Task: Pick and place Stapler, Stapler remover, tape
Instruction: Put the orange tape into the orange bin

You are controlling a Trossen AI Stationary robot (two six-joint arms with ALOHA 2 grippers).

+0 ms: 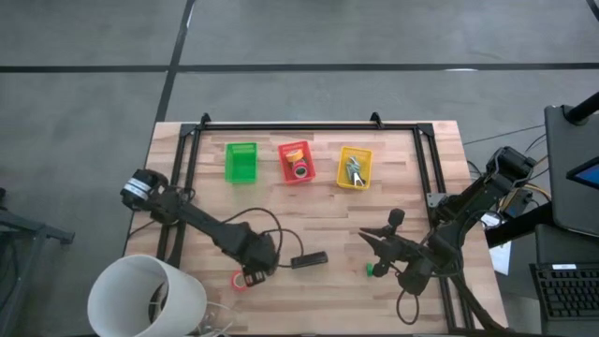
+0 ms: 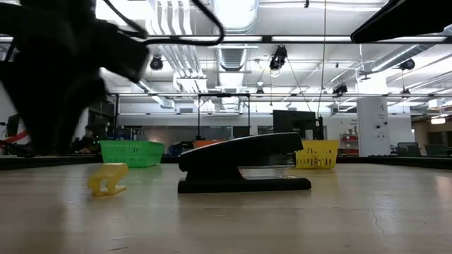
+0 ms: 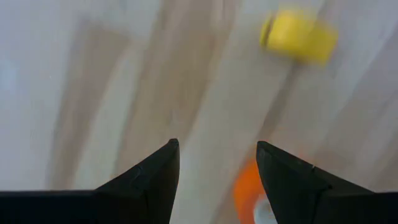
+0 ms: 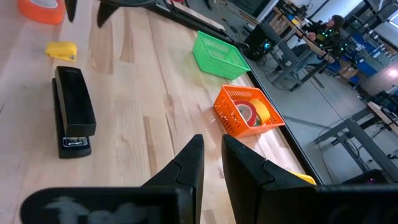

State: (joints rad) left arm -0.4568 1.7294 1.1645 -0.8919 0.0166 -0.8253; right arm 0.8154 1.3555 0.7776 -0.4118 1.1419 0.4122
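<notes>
Wooden counter (image 1: 328, 229) from above: the left gripper (image 1: 251, 274) hangs over a red-orange tape roll (image 1: 240, 281) near the front edge, the black stapler (image 1: 309, 260) just beside its jaws, while the right gripper (image 1: 371, 238) waits near a small green piece (image 1: 372, 270). From the left wrist, the left jaws stand wide with the orange roll (image 3: 252, 196) just under one finger, so I judge the tape pick is in hand and the jaws must shift to straddle it, then drop and close. From the right wrist, the right jaws are narrow, with the stapler (image 4: 73, 111) well ahead of them.

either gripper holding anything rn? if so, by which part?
Nothing held. Left gripper is open over bare table beside the red-orange tape roll. Right gripper is empty, away from the stapler.
</notes>
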